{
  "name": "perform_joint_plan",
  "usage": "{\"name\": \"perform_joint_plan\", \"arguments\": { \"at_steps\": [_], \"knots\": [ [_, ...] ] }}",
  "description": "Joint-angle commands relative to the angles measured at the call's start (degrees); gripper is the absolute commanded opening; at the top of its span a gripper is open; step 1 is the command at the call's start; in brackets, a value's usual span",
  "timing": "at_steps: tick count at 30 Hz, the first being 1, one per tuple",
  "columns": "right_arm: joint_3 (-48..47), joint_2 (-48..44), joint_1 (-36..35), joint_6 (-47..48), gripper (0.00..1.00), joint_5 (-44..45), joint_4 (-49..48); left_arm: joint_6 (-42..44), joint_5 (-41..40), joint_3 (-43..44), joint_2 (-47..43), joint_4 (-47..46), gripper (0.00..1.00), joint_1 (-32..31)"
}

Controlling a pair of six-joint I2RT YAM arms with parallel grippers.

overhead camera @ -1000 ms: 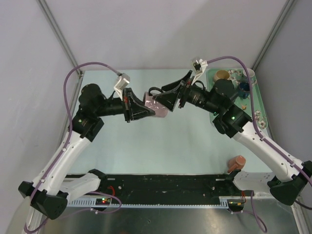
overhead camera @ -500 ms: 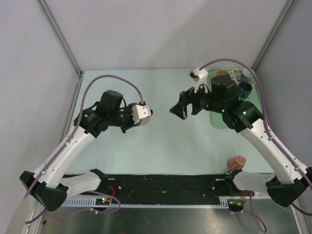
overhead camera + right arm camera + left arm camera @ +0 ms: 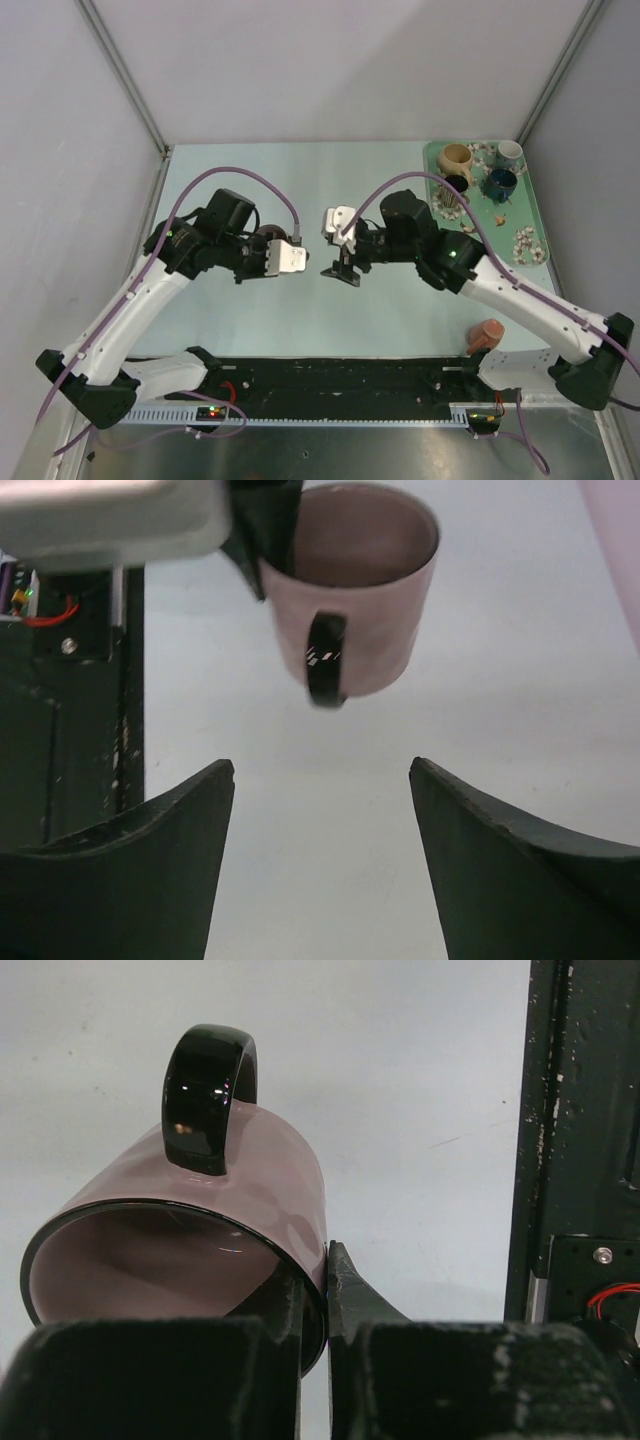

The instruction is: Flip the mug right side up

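The mug is mauve pink with a black handle. In the top view it [image 3: 267,236] is mostly hidden under my left wrist. My left gripper [image 3: 268,256] is shut on its rim, one finger inside and one outside, as the left wrist view shows [image 3: 318,1280]. There the mug [image 3: 250,1185] lies tilted with its handle [image 3: 205,1095] up. In the right wrist view the mug [image 3: 360,600] has its mouth up and its handle facing me. It is held clear of the table. My right gripper [image 3: 322,780] is open and empty, a short way right of the mug [image 3: 340,271].
A green tray [image 3: 528,215] at the back right holds several cups, among them a tan one [image 3: 455,157], a white one [image 3: 510,150] and a blue one [image 3: 500,182]. A terracotta cup [image 3: 488,333] lies near the front right. A black rail [image 3: 340,380] runs along the near edge.
One second ago both grippers met at the mug in mid-table. The right gripper has let go and swung nearer. The left gripper has turned and drawn the mug nearer.
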State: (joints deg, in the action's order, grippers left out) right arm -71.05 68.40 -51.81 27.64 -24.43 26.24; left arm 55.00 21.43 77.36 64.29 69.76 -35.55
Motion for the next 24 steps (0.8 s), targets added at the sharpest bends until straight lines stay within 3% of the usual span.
{"name": "perform_joint_plan", "arguments": {
  "at_steps": [1,6,13,17,21,23,24],
  "knots": [
    [-0.50,4.18,0.11,0.03,0.73,-2.57,-12.99,1.77,2.10,3.46,-1.38,-0.80,0.00,-0.45],
    [-0.85,8.20,0.34,-0.97,0.62,-5.94,-17.08,1.04,3.22,3.87,-1.17,-0.69,0.00,-0.55],
    [-4.58,12.62,-0.22,-0.82,0.51,-8.83,-15.35,-0.62,4.03,4.37,-0.83,-0.79,0.00,-0.55],
    [-6.06,14.53,-0.61,-1.69,0.31,-8.16,-16.20,-1.25,4.30,4.40,-0.66,-0.71,0.00,-0.64],
    [-8.08,15.82,-0.58,-2.27,0.04,-6.49,-14.27,-2.26,3.68,4.38,-0.66,-0.83,0.00,-0.57],
    [-8.26,15.71,-0.18,-1.96,0.01,-5.06,-12.15,-3.08,2.71,4.49,-0.66,-0.87,0.19,-0.48],
    [-8.16,15.58,0.11,-1.97,0.00,-4.11,-10.98,-3.51,2.24,4.56,-0.75,-0.95,0.39,-0.44]
  ]
}}
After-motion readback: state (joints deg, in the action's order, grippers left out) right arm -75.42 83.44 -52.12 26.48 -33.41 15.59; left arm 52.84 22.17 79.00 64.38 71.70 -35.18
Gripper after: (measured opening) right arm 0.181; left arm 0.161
